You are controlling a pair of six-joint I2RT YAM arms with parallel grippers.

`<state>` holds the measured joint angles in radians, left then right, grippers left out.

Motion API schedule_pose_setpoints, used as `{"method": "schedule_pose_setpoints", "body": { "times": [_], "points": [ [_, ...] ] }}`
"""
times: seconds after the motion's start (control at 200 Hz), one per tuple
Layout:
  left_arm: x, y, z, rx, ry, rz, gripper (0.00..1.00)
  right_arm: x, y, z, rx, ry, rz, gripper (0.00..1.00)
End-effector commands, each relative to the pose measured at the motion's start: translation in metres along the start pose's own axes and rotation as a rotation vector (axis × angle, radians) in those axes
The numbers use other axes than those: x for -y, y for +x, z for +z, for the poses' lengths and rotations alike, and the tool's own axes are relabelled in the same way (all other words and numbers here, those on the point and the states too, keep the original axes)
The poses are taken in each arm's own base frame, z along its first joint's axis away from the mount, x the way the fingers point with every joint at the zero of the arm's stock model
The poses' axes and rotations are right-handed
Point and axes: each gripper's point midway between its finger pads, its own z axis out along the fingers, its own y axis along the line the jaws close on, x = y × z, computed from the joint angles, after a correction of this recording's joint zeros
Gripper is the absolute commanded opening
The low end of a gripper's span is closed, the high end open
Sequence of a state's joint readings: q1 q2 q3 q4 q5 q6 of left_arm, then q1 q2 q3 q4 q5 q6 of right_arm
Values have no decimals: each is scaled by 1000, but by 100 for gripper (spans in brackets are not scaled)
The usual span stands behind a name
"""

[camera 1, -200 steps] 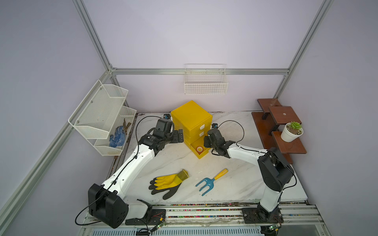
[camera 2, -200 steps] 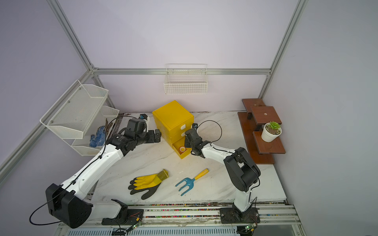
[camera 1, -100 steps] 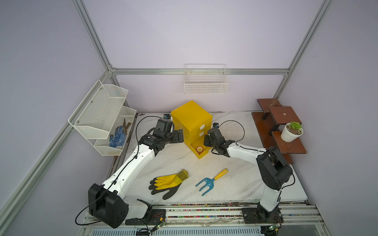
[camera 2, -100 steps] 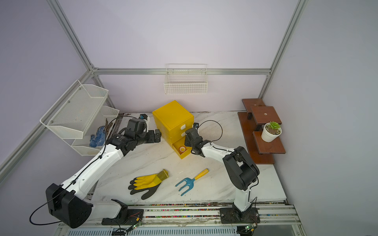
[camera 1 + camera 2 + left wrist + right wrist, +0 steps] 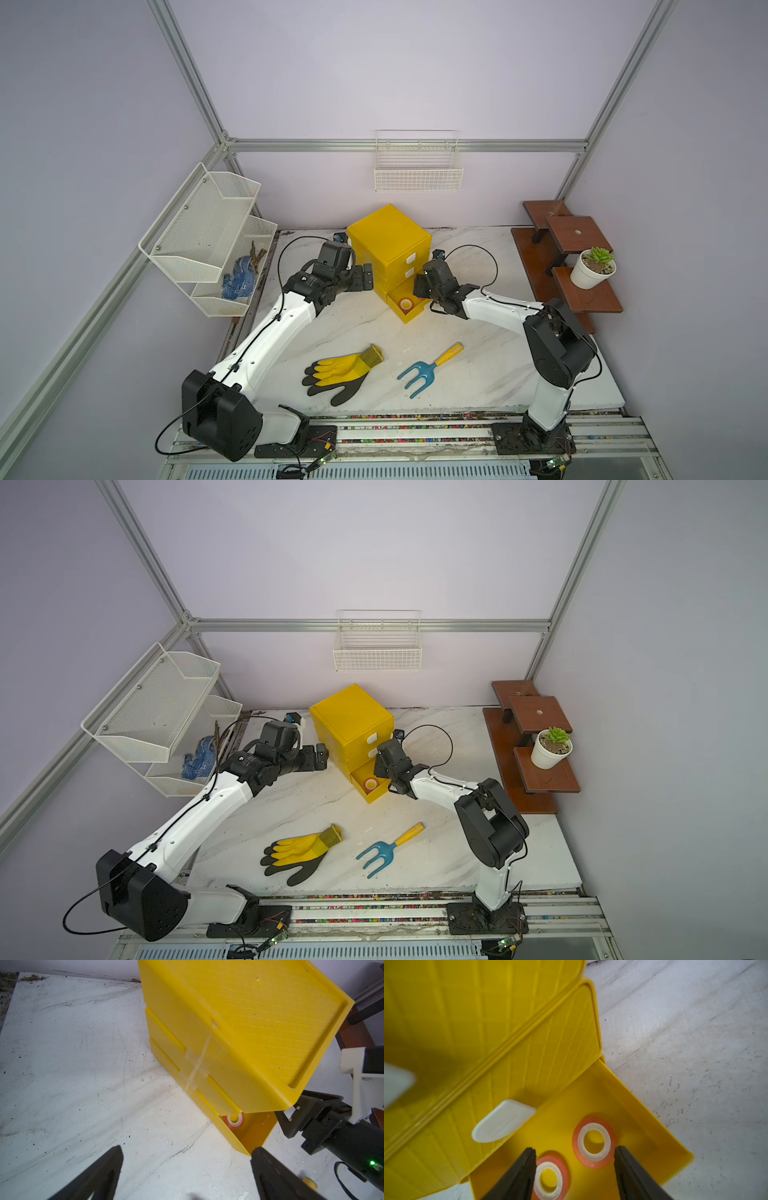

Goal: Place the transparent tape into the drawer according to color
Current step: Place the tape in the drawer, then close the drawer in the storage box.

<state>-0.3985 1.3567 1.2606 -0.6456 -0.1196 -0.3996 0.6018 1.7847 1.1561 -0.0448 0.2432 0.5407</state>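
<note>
The yellow cabinet [image 5: 388, 241] [image 5: 351, 719] stands at the back middle, with its bottom drawer [image 5: 415, 315] [image 5: 377, 796] pulled out. In the right wrist view two red-orange transparent tape rolls [image 5: 591, 1164] [image 5: 565, 1172] with white cores lie flat on the drawer [image 5: 643, 1122] floor. In both top views only one roll [image 5: 405, 304] [image 5: 370, 785] shows. My right gripper [image 5: 575, 1148] [image 5: 419, 289] hangs open just above them, gripping nothing. My left gripper [image 5: 187, 1148] [image 5: 361, 279] stands wide open and empty beside the cabinet's left side. From there a roll [image 5: 228, 1125] shows inside the drawer [image 5: 257, 1130].
A yellow-and-black glove [image 5: 338, 372] and a blue hand fork [image 5: 424, 372] with a yellow handle lie near the front. A brown stepped shelf [image 5: 577, 266] with a potted plant [image 5: 593, 272] stands at the right. White wire baskets [image 5: 208, 237] hang on the left wall, and another [image 5: 417, 168] hangs on the back wall.
The right arm has shifted slightly at the open drawer. The left arm has stayed still.
</note>
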Motion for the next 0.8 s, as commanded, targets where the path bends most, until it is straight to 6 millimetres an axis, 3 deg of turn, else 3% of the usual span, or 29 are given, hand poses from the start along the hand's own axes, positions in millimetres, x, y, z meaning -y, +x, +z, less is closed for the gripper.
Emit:
{"method": "schedule_pose_setpoints", "body": {
  "times": [0.0, 0.245, 0.465, 0.485, 0.63, 0.795],
  "points": [
    [-4, -8, -2, 37, -17, 18, 100, -3, -17, -28, 49, -51, 37, 63],
    [-4, -20, -7, 60, -28, -25, 100, 2, -17, -71, 92, -124, 72, 48],
    [15, -57, -16, 130, 43, -114, 100, 26, 12, -77, 69, -106, 129, 40],
    [16, -57, -4, 111, 34, -114, 100, 28, 15, -75, 61, -103, 133, 39],
    [20, -80, 16, 148, 11, -123, 100, 45, 42, -61, -18, -56, 160, 33],
    [15, -74, 54, 94, -55, -104, 100, 42, 60, -39, -68, -102, 182, 33]
  ]
}}
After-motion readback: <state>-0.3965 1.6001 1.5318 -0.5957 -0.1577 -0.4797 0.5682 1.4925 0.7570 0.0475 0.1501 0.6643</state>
